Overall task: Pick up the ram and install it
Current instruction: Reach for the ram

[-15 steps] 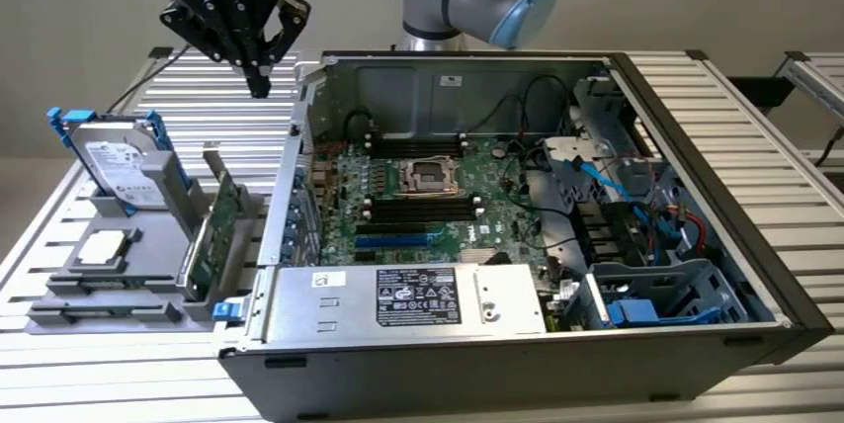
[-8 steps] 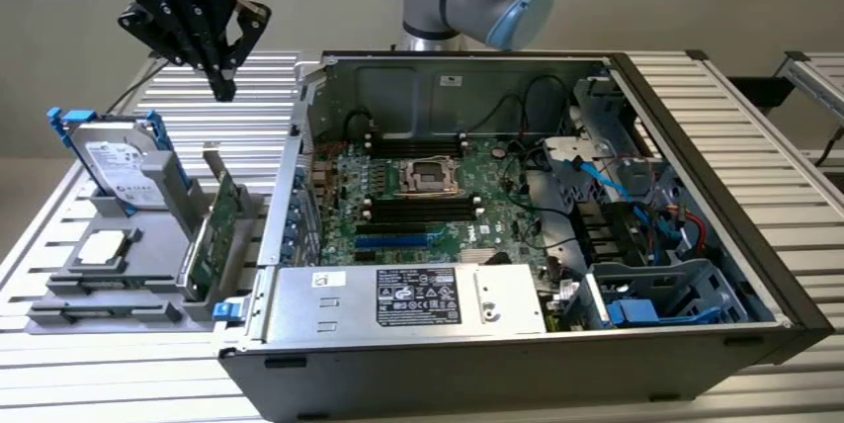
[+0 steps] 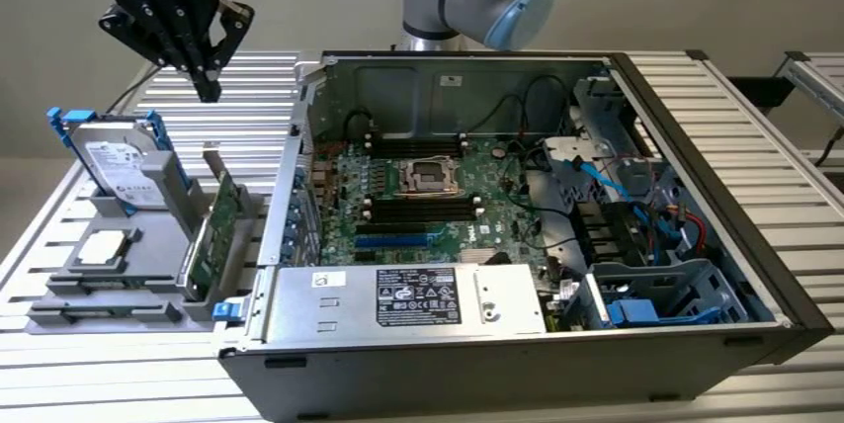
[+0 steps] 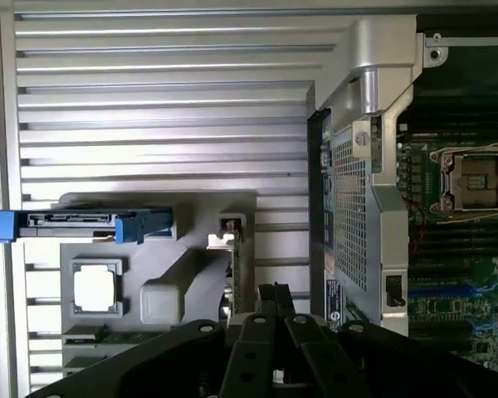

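- Exterior view: the gripper [image 3: 209, 87] is hanging high above the slatted table [image 3: 119, 383], over the far end of the grey fixture [image 3: 138, 280] at the exterior view's left. It is pointing straight down.
- Its fingers are pressing together to a single point, and nothing is sitting between them.
- The fixture is carrying a hard drive [image 3: 119, 161] with blue rails, standing on edge. A processor [image 3: 106, 248] is lying flat nearer the camera. An expansion card [image 3: 217, 235] with a metal bracket is standing upright beside the computer case [image 3: 699, 166].
- The ram [image 3: 103, 310] appears to be lying as a thin dark strip in the fixture's nearest slot, in front of the processor. The angle here is poor.
- The case is lying open with the motherboard [image 3: 422, 196] facing up, and long black slots [image 3: 422, 210] are running beside the processor socket.
- Wrist view: the gripper [image 4: 274, 290] is looking down on the fixture [image 4: 174, 207] with the fingers meeting tip to tip, carrying nothing.
- The ram [image 4: 108, 336] is showing as a narrow green strip, edge-on in its slot. It is lying on the far side of the processor [image 4: 97, 290] from the hard drive [image 4: 75, 222], and the gripper body is partly covering it.
- The expansion card [image 4: 231, 274] is standing between the fixture's pockets and the case [image 4: 373, 166], just beside the fingertips.
- The gripper is hanging well apart from the ram, touching nothing.
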You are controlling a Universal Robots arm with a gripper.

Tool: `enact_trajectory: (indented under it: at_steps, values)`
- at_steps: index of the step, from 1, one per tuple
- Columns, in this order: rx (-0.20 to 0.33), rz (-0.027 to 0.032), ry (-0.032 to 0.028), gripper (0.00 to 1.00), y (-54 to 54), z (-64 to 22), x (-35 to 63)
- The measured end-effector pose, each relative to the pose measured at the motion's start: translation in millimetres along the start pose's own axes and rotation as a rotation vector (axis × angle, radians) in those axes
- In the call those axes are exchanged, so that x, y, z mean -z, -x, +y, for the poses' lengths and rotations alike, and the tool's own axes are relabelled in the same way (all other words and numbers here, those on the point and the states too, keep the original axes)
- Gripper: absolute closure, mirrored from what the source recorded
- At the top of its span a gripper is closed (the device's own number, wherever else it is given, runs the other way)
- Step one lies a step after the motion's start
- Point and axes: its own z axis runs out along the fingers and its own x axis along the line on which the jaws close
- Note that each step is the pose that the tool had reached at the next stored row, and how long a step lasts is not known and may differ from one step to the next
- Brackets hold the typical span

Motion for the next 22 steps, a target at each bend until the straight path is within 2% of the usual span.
enact_trajectory:
  at_steps: [9,14,17,22]
  values:
    - [0.003,0.0005,0.0000,0.89,-38.4,-2.3,-0.7]
    - [0.003,0.0008,0.0000,0.89,-60.2,-6.9,-1.6]
    - [0.004,0.0008,0.0000,0.89,-64.3,-14.2,-1.6]
    - [0.004,0.0029,0.0000,0.89,-74.4,-31.9,-3.4]
